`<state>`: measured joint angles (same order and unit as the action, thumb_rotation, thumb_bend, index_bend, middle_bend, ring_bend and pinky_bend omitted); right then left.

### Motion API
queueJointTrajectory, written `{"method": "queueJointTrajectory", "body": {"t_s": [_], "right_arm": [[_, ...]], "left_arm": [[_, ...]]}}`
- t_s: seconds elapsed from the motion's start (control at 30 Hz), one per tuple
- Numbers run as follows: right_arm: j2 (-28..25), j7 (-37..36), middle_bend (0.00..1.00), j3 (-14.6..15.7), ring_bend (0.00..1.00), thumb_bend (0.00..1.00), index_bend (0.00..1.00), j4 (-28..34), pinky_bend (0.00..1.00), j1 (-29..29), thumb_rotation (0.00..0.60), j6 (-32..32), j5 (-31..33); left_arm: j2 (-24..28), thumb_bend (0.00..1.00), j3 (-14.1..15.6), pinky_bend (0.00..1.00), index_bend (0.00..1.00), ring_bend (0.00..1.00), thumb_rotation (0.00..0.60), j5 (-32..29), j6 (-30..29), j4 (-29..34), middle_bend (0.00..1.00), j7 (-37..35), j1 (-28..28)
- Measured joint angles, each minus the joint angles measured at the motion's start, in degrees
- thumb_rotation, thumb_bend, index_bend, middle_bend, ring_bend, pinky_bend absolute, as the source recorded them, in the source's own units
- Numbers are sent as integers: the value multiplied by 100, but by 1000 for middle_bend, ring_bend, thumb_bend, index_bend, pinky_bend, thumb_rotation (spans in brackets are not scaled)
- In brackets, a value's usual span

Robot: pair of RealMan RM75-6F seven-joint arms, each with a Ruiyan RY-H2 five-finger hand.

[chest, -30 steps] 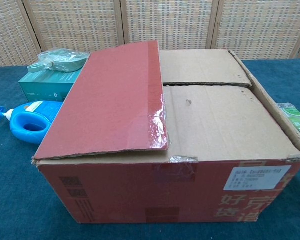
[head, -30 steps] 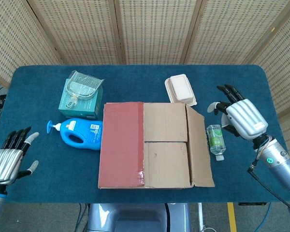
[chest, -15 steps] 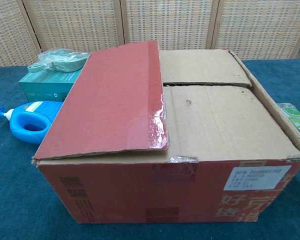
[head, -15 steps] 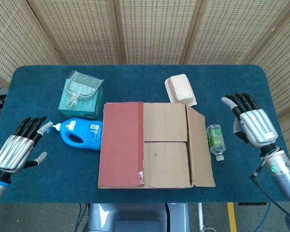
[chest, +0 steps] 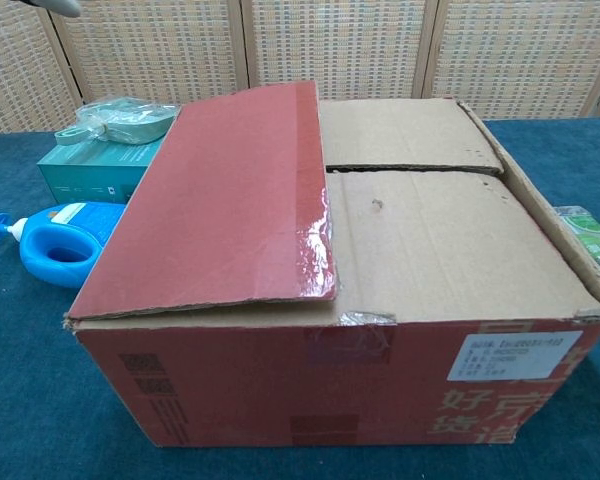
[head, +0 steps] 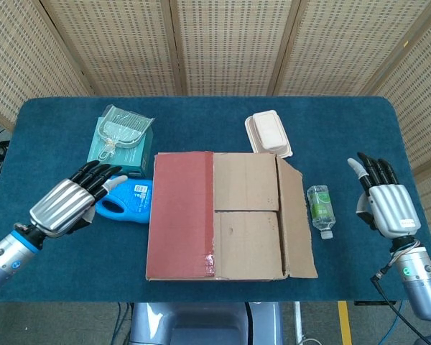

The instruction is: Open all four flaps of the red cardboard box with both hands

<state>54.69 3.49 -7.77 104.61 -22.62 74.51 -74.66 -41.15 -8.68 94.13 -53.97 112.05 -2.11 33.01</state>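
Note:
The red cardboard box (head: 223, 214) (chest: 330, 300) stands mid-table. Its red left flap (head: 181, 214) (chest: 220, 200) lies folded down over the top. Two brown inner flaps (head: 246, 215) lie flat beside it, and the right flap (head: 296, 219) is tilted slightly outward. My left hand (head: 68, 201) hovers left of the box over the blue bottle, fingers spread, holding nothing; a fingertip (chest: 55, 6) shows at the chest view's top left corner. My right hand (head: 384, 201) stands empty, well right of the box, fingers apart and pointing away.
A blue detergent bottle (head: 122, 201) (chest: 60, 240) lies left of the box, a teal box with a plastic bag (head: 121, 142) (chest: 105, 145) behind it. A white clamshell container (head: 268, 132) sits behind the box; a small green-labelled bottle (head: 320, 210) lies at its right.
My left hand has moved right and forward, from the table's left edge toward the box. My right hand has drawn back to the right and down, away from the box.

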Motion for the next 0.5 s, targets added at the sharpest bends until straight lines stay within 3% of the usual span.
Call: {"method": "queueJointTrajectory", "body": {"t_s": [0.2,0.5], "right_arm": [[234,49,0,39,0,981,0,-41,0,109,600,76,24],[395,0,0,22,0,981,0,-186,0,179,600,57,43]], "left_arm": [[-6,1000,-222,0,93,0,576,199,610,-80,4,-522,742],[-432,1000,-438,0,140,0,579,286,1640,-294,46,-888,1822]]}}
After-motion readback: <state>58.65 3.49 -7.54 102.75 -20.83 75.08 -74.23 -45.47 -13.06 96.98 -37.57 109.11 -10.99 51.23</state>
